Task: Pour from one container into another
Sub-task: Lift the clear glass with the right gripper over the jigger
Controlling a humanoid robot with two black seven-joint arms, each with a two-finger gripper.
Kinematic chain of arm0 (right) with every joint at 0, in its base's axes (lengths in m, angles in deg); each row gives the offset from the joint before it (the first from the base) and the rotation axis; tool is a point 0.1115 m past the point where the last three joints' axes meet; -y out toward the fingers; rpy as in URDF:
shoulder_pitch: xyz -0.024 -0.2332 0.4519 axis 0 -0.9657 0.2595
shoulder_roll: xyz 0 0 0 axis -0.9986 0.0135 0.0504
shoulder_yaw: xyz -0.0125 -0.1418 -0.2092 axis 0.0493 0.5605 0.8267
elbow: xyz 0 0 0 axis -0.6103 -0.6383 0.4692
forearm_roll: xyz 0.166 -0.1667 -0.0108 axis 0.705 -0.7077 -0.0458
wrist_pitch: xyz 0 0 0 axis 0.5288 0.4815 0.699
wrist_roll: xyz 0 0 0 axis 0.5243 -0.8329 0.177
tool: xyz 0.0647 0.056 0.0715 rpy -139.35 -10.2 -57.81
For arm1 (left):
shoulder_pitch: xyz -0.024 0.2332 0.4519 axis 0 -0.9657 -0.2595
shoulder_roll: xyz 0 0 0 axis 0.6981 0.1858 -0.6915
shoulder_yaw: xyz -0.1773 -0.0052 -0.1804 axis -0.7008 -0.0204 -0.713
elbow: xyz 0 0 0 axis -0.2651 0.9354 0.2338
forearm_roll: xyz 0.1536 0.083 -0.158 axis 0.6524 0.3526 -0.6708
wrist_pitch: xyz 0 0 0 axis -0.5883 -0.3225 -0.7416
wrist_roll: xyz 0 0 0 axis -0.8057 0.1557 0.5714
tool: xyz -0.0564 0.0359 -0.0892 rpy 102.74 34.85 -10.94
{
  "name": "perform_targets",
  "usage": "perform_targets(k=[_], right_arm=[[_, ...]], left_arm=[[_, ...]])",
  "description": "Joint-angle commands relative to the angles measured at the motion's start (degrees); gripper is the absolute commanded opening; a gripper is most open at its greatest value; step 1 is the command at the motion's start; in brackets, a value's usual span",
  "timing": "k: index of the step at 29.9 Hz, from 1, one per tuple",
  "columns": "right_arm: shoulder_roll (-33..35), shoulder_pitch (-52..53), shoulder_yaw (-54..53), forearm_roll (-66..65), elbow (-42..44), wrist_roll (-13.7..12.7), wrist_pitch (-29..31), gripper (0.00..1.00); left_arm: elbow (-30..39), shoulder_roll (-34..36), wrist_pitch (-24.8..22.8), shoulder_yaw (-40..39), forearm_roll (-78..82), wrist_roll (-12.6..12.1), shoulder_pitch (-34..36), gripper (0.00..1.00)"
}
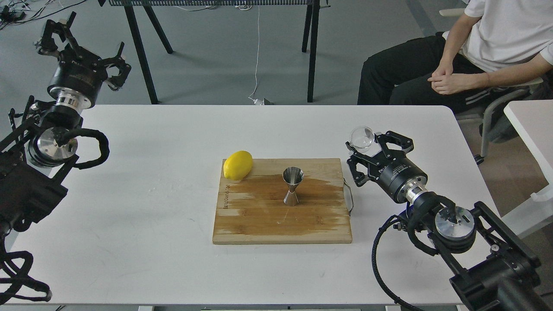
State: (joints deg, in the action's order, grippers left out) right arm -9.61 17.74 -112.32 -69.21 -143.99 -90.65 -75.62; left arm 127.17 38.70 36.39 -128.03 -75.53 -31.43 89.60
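— Two things matter for the pour: the glass cup (362, 137) and the jigger (293, 185). Where is the cup?

— It sits at the tips of the right gripper (370, 149), by the upper finger. The fingers (391, 140) look closed around its body, though from this angle I cannot see the contact itself, so I judge it held rather than know it.

— How will it handle?

— Thin clear glass: light, rigid, slick and breakable, I'd say. The sensible hold is on the short round body below the flared rim, so the lip stays free to pour. Squeeze gently; too hard risks a crack, too soft and it may twist between the fingers.

— And the jigger?

— Upright on the cutting board (242, 224), well apart from those fingertips, out beyond them toward the middle of the table (151, 181). A lemon (237, 165) rests farther off still. The jigger's narrow waist and small base suggest it tips easily, so the cup should not knock it.

— The other arm?

— The left gripper (82, 47) hangs far away, fingers spread, grasping nothing.
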Motion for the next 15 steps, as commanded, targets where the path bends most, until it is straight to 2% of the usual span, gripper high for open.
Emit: perform_targets(k=[1, 5, 15], right_arm=[[-1.81, 3.08, 4.61, -3.54, 0.12, 0.15, -1.12, 0.26], [-2.96, 5.46, 7.08, -9.69, 0.47, 0.33, -3.57, 0.26], [-2.43, 6.34, 10.51, -21.04, 0.38, 0.42, -3.84, 0.26]], left_arm=[[0.00, 0.62, -0.14, 0.00, 0.01, 0.00, -0.11, 1.00], [0.00, 1.15, -0.14, 0.00, 0.01, 0.01, -0.11, 1.00], [0.00, 1.32, -0.14, 0.09, 0.01, 0.01, -0.11, 1.00]])
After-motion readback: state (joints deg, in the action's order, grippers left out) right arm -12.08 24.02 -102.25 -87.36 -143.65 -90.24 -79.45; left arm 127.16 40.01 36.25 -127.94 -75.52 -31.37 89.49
